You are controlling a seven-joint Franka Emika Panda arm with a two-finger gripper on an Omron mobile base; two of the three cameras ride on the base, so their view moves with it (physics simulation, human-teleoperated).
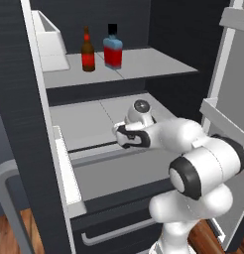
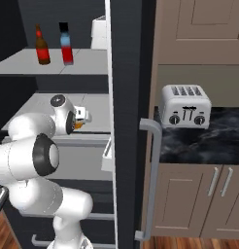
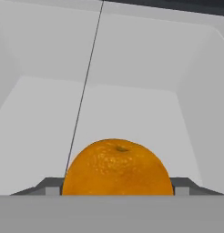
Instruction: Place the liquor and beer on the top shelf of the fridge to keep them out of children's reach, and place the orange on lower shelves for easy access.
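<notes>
Orange, round and dimpled, fills the jaws.

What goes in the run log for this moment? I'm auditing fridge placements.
beer: top shelf | liquor: top shelf | orange: between gripper fingers, over lower shelf | grip: unclear

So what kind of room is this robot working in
A simulated home kitchen, most likely: an open fridge with a beer on its shelf, a toaster on a dark counter, and brown cabinets.

The orange has dimpled, faintly glossy peel; the lower shelves look smooth and matt.
</notes>
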